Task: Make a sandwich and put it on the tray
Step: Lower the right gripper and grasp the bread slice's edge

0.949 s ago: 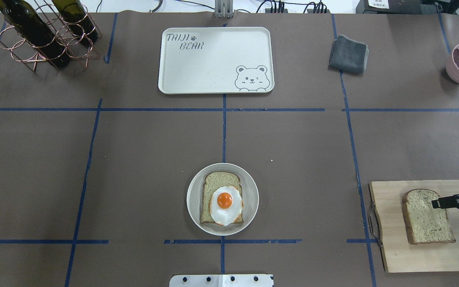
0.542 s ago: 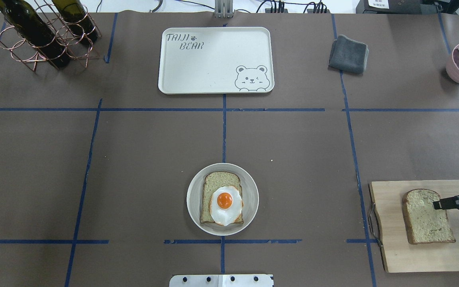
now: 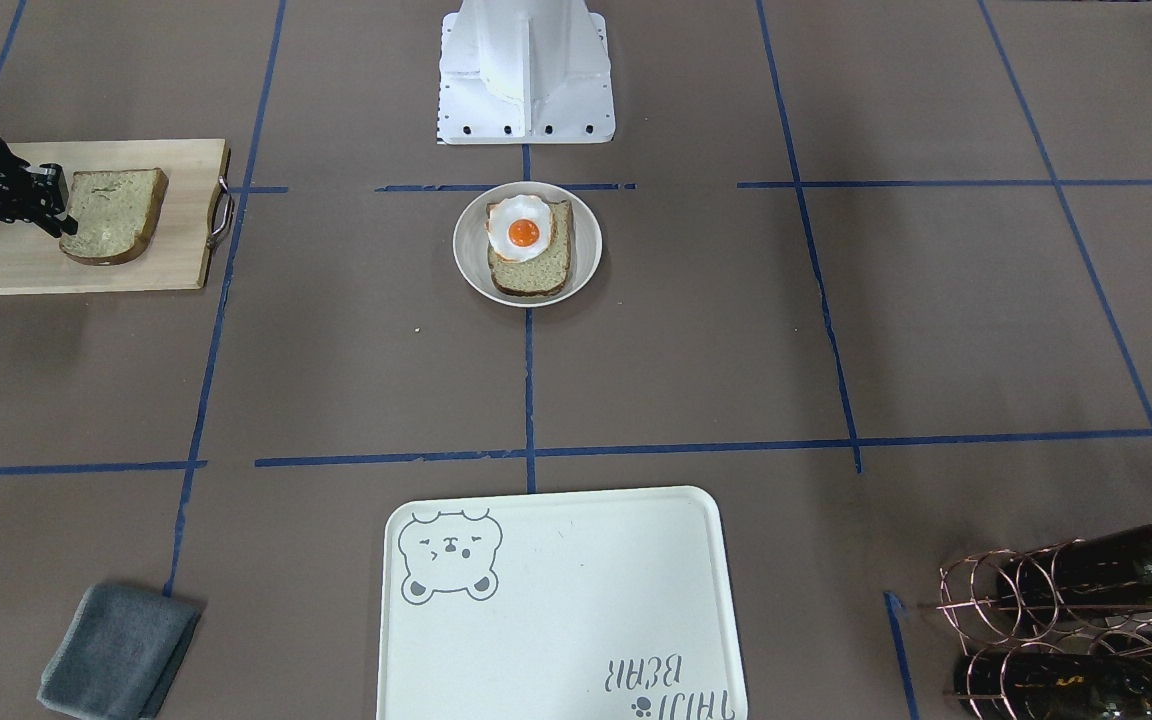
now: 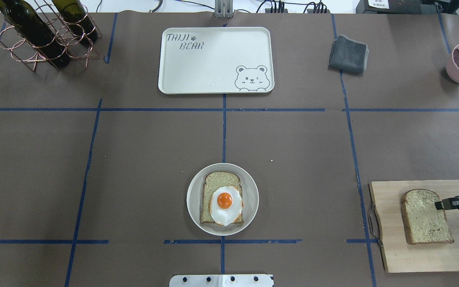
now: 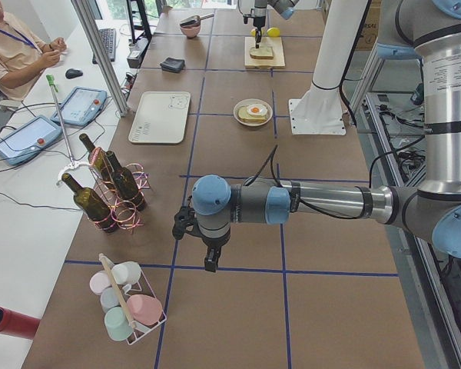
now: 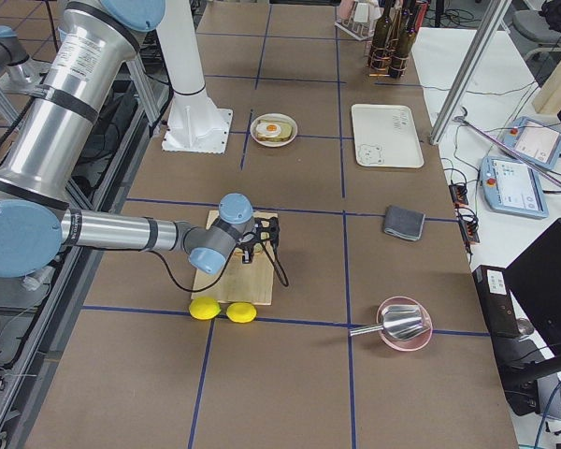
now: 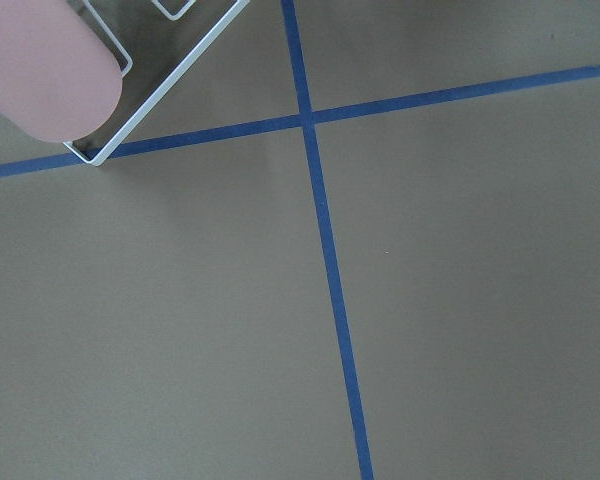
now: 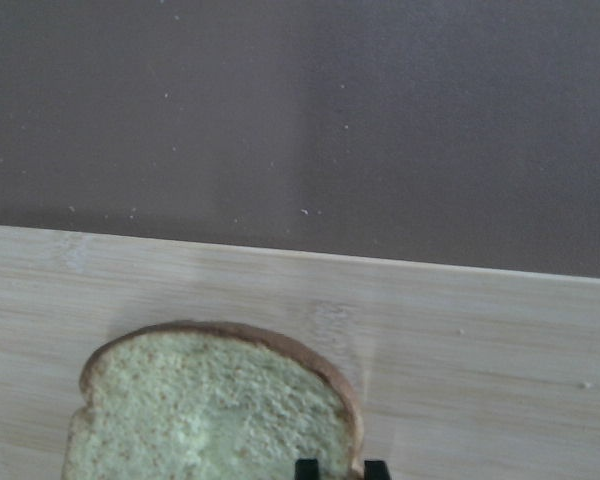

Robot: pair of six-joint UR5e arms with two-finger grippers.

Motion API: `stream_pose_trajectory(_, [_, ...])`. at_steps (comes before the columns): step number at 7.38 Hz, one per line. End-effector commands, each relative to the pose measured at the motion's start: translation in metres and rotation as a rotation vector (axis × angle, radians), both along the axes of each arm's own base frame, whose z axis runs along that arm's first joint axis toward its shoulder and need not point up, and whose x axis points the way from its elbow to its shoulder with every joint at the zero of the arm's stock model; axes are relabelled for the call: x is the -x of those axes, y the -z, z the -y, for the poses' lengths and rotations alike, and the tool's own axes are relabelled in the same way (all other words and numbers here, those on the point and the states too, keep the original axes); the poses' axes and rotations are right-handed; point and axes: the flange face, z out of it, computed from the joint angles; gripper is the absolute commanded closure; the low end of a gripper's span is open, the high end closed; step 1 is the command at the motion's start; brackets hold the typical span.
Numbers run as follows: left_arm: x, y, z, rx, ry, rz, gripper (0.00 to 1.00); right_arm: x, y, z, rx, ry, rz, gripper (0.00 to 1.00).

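**Q:** What does the right gripper show?

**A:** It reaches in low over the cutting board. Its tip is at the side crust of the loose slice, near the slice's rounded top. In the wrist view the two fingertips stand a narrow gap apart, with the crust edge between them. Whether they actually pinch the bread cannot be told.

**Q:** Where are the other sandwich parts, taken from that gripper?

**A:** The second slice lies on the plate, well apart from the gripper toward the robot's left. The fried egg rests on top of it. The tray sits farther off, forward of the gripper and to its left, at the table's far edge. Nothing lies on it.

**Q:** And the left gripper?

**A:** It hangs pointing down above bare table, near the rack of cups. It appears only in the side view, so whether its fingers are apart or together cannot be told.
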Motion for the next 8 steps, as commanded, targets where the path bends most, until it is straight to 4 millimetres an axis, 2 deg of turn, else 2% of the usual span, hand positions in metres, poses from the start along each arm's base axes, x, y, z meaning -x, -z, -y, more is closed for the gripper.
stream_pose_trajectory(1, [0.0,-0.0001,0.0,0.001,0.0,0.0,0.0,0.0018,0.0004,-0.0006,-0.001,0.005,0.001,0.72])
stream_pose_trajectory(5, [0.0,-0.0001,0.0,0.001,0.0,0.0,0.0,0.0049,0.001,-0.0018,-0.002,0.014,0.002,0.73])
stream_pose_trajectory(7, [0.0,-0.0001,0.0,0.001,0.0,0.0,0.0,0.0049,0.001,-0.0018,-0.002,0.014,0.002,1.0])
stream_pose_trajectory(8, [0.0,0.0007,0.0,-0.001,0.0,0.0,0.0,0.0051,0.003,-0.0018,-0.007,0.016,0.007,1.0])
